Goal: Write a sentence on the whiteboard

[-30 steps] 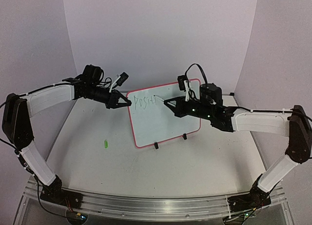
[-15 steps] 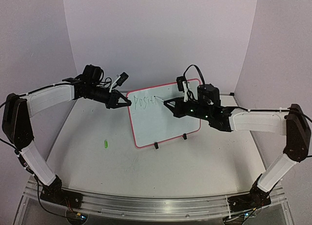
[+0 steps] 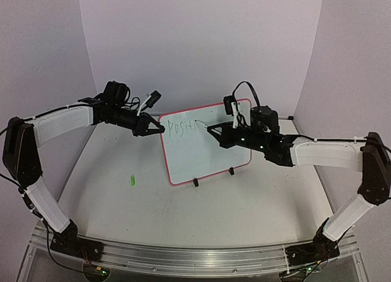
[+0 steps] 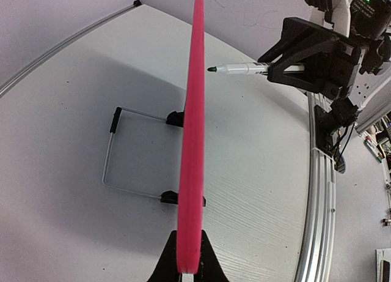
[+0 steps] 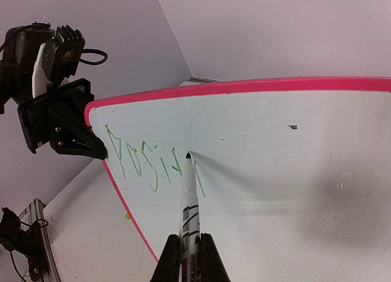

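Centre of the overhead view: the whiteboard (image 3: pixel 204 159) stands upright on the table (image 3: pixel 244 221), leaning slightly, its red-pink rim all round.
Board feet: two black clips (image 3: pixel 196 183) on the lower rim; the left wrist view shows a wire stand (image 4: pixel 116 153) behind the board.
Sentence: green letters (image 3: pixel 182 127) in one line at the board's upper left, reading roughly "POSIT" (image 5: pixel 153 163).
Left gripper: (image 3: pixel 160 128) at the board's upper left edge, fingers pinched onto the rim; its own camera shows the rim (image 4: pixel 194 111) edge-on, running up from between the fingertips (image 4: pixel 188 263).
Right gripper: (image 3: pixel 211 129) in front of the board face, right of the letters, fingers clamped on a marker (image 5: pixel 189 208).
Marker: white barrel, dark tip, pointing at the board just after the last letter (image 4: pixel 244 68).
Tip contact: at the board or just off it; the views do not settle which.
Lower left of the table: a small green object (image 3: pixel 131 180), well apart from the board.
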Tool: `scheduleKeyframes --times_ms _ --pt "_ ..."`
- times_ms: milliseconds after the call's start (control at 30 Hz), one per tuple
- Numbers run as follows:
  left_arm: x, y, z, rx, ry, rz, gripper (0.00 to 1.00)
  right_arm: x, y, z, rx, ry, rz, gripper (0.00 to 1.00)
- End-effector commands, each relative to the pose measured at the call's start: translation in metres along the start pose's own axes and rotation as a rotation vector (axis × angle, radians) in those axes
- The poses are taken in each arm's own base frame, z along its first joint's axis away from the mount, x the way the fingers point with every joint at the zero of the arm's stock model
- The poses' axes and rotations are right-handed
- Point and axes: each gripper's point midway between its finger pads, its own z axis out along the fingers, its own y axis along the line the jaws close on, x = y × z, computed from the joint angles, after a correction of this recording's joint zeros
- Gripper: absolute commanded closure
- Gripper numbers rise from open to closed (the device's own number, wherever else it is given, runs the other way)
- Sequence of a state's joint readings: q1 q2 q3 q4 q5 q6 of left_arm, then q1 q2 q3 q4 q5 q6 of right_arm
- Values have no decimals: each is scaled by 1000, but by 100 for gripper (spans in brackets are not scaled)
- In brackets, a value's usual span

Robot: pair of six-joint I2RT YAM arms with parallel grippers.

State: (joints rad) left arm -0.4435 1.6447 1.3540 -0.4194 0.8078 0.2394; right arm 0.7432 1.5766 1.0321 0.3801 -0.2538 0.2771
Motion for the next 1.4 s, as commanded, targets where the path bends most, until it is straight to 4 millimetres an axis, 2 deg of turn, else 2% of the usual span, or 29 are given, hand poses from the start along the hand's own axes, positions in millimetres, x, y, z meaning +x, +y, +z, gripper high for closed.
scheduleKeyframes --times_ms 0,533,733,1100,1200,1367 --pt "5 -5 7 -13 43 14 100 -17 6 -10 -9 -60 -18 100" --pt "6 -5 7 -16 48 16 100 -5 -11 6 61 -30 -3 100" --pt "6 -5 7 -16 48 16 100 2 -17 3 91 -18 6 100" --pt "6 -6 7 -16 47 18 100 29 -28 -6 130 32 38 100" --pt "6 -6 7 -16 47 19 100 27 -28 -6 132 29 34 100" --pt "6 -6 7 -16 47 19 100 12 -25 -6 132 -3 16 100"
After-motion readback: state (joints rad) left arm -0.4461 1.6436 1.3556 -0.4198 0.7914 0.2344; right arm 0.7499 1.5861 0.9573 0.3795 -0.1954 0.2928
